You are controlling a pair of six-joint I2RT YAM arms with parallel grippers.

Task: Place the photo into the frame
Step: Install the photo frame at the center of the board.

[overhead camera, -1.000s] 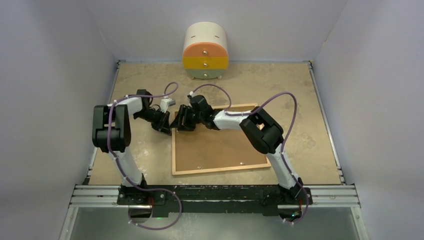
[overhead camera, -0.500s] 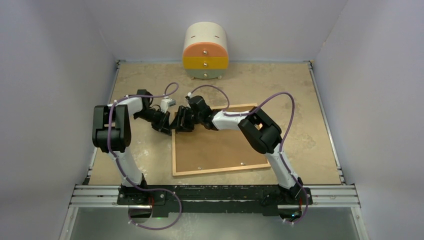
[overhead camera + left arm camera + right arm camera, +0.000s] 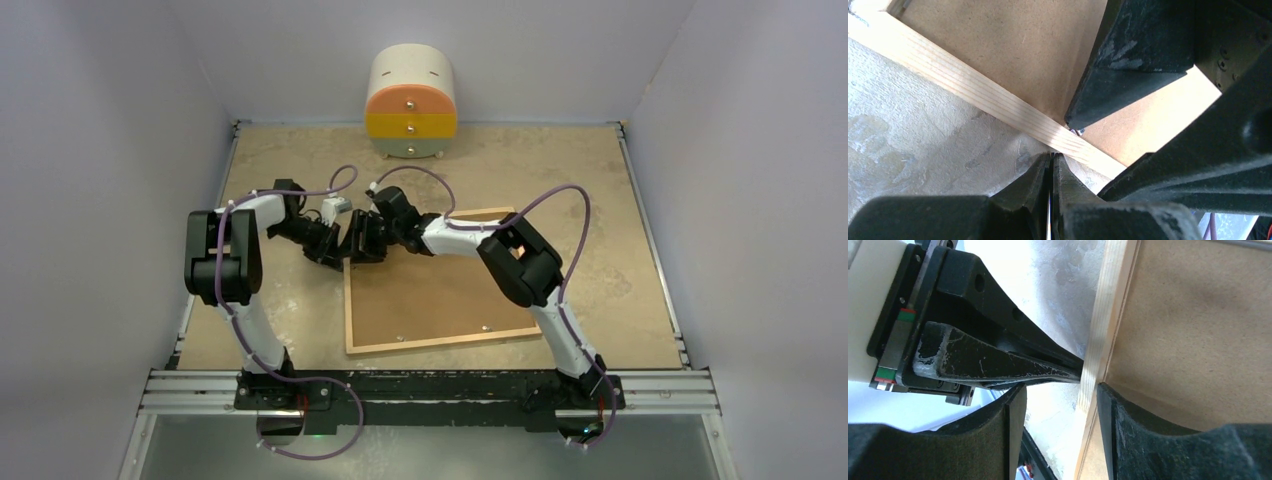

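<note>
Right gripper [image 3: 1060,386] is spread, its 2 fingers straddling the left rail of the frame [image 3: 1108,315] near its far corner, the inner finger over the brown backing board [image 3: 1198,330]. Left gripper [image 3: 1052,159], pressed together, has its tip against that rail's outer edge, opposite.

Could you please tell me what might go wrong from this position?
The left pincer and right pincer crowd the far-left corner of the frame, very close together, so they might collide. The open right pincer straddles the frame rail; closing and lifting could tilt the frame and shift the backing board.
</note>
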